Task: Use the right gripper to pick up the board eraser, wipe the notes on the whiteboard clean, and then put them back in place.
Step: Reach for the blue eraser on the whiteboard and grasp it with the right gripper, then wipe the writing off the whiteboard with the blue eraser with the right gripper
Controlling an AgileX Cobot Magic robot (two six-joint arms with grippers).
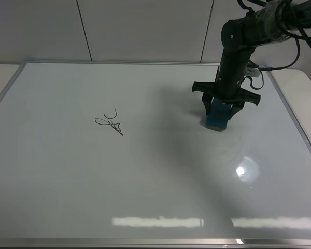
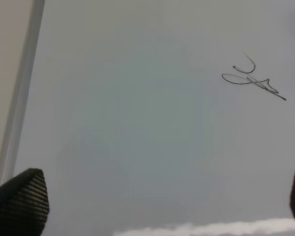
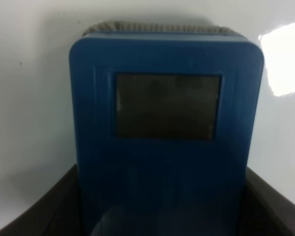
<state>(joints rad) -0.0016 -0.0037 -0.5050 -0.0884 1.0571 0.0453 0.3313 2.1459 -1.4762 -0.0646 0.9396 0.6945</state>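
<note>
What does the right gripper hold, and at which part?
The right gripper holds the board eraser by its two long sides.

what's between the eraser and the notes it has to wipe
Nothing visible. The right claw grips the eraser on the right part of the whiteboard. The notes lie further left in the high view, with only bare surface between them.
</note>
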